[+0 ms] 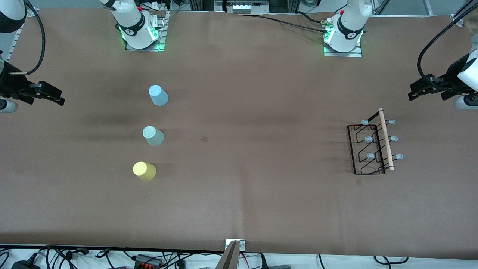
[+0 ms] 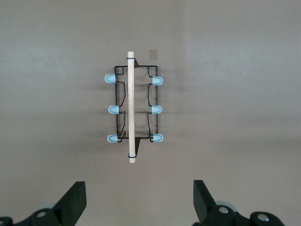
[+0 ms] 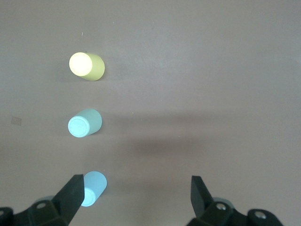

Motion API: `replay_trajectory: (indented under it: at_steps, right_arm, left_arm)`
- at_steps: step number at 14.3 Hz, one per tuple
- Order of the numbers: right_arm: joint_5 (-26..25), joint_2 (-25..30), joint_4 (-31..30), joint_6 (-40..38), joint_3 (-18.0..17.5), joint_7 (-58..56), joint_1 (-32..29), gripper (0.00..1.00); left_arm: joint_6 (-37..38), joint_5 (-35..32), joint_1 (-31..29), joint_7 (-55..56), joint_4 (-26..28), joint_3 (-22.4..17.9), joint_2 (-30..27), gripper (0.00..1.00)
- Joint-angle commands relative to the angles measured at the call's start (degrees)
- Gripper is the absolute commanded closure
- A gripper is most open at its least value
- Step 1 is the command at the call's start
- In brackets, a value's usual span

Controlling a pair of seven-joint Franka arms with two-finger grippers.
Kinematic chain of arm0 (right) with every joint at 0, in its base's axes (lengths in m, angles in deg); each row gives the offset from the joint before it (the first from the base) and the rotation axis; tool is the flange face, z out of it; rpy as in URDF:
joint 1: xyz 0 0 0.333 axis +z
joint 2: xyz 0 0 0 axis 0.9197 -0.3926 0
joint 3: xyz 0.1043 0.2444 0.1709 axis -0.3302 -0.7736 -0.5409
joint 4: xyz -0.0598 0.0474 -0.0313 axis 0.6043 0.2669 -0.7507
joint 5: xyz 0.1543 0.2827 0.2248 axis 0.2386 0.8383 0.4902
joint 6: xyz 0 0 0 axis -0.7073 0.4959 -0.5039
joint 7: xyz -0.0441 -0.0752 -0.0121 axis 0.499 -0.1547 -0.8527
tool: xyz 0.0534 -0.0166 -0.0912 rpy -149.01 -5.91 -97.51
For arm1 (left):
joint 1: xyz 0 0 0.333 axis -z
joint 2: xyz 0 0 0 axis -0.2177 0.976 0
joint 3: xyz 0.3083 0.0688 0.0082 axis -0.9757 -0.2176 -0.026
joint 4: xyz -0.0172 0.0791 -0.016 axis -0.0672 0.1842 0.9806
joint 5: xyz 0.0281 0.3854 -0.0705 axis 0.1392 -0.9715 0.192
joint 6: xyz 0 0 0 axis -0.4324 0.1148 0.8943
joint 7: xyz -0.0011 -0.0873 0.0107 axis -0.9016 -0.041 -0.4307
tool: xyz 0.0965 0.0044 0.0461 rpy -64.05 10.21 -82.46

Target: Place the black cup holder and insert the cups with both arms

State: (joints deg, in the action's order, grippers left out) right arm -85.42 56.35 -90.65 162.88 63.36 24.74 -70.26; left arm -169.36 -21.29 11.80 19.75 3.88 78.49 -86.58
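Left gripper [image 2: 139, 202] and right gripper [image 3: 136, 200]: jaws spread wide, empty, aloft, touching neither holder [image 1: 370, 149] nor cups [image 1: 153, 135].

- We see the right gripper [image 3: 136, 195] only as 2 fingertips; the frame edge cuts its body.
- One finger [image 3: 73, 197] partly covers the light blue cup [image 3: 94, 186].
- The front view crops both arms.

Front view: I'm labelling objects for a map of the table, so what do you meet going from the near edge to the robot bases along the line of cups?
yellow cup → mint green cup → light blue cup → right arm's base
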Motion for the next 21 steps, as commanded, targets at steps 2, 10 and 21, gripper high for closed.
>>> replay_trajectory:
  at_steps: [2,10,21]
  right_arm:
    - [0.01,-0.06,-0.02,0.44,0.01,0.09,0.12,0.0]
    - [0.01,-0.15,-0.02,0.79,-0.08,0.18,0.48,0.0]
    - [-0.43,-5.5,0.41,0.97,-0.08,0.26,1.18,0.0]
  left_arm:
    - [-0.25,-0.19,-0.11,-0.7,-0.27,-0.05,0.0,0.0]
    - [-0.16,-2.2,0.24,-0.26,-0.36,0.65,0.97,0.0]
    - [-23.93,-2.56,-0.37,-0.88,9.64,0.13,11.77,0.0]
